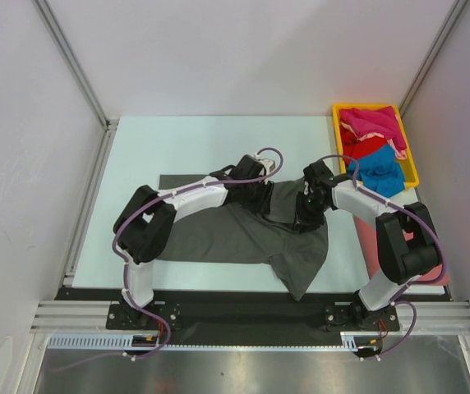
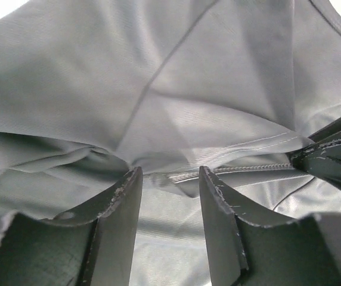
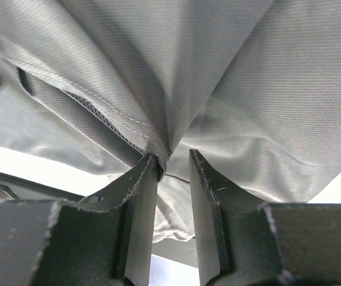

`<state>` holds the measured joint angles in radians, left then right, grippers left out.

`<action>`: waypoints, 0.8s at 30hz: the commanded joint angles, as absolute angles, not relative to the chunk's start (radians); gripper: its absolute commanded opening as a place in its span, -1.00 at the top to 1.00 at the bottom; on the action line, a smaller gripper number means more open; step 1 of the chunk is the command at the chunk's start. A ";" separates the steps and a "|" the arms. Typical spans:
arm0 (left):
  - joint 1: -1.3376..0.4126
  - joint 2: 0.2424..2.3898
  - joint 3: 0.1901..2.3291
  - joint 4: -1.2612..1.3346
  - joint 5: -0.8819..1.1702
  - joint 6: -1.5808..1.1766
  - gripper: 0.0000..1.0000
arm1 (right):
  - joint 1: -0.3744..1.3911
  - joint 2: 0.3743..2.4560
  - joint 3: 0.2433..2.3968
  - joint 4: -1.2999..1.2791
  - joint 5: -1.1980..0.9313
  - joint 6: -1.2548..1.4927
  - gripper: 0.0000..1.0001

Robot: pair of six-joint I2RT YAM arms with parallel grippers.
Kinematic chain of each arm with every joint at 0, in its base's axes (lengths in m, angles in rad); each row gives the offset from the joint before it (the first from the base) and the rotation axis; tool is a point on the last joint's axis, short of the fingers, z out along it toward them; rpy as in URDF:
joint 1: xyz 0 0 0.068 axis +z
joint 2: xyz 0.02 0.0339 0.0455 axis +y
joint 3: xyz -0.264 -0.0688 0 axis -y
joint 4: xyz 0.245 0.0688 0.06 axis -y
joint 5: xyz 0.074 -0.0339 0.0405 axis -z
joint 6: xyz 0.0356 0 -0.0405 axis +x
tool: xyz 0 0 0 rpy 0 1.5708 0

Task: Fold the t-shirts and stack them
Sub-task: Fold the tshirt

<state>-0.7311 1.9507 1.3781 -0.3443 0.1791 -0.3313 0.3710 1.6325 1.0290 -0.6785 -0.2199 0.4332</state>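
Observation:
The large dark grey t-shirt (image 1: pixel 243 238) lies on the white table top, its middle bunched upward between both grippers. My left gripper (image 1: pixel 260 197) is at the raised fold. In the left wrist view its jaws (image 2: pixel 170 173) stand apart, with grey cloth (image 2: pixel 158 77) and a stitched hem just past the tips. My right gripper (image 1: pixel 305 215) is close beside it. In the right wrist view its jaws (image 3: pixel 173 158) show a gap, and a gathered hem (image 3: pixel 99 116) rests against the left fingertip (image 3: pixel 149 170). Magenta (image 1: pixel 370 123), red (image 1: pixel 365 148) and blue (image 1: pixel 380 172) t-shirts lie in the tray.
The yellow tray (image 1: pixel 412 156) stands at the back right of the table. A salmon-pink cloth (image 1: pixel 439 275) peeks out behind the right arm's elbow. The right gripper's dark finger (image 2: pixel 331 155) shows at the right edge of the left wrist view. Metal frame rails border the table.

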 commanded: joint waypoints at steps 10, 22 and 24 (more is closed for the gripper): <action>-0.796 1.971 1.420 -0.428 0.028 -0.264 -0.10 | 0.333 1.631 1.039 -0.644 -0.313 0.460 0.30; -0.801 2.048 1.463 -0.434 -0.095 -0.256 0.01 | 0.313 1.624 0.999 -0.618 -0.336 0.471 0.29; -0.801 2.051 1.465 -0.443 -0.118 -0.258 0.07 | 0.313 1.626 0.993 -0.615 -0.331 0.469 0.29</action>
<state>-0.7963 2.0399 1.4345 -0.4500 -0.0536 -0.2790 0.3164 1.6325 0.9993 -0.6342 -0.3229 0.4629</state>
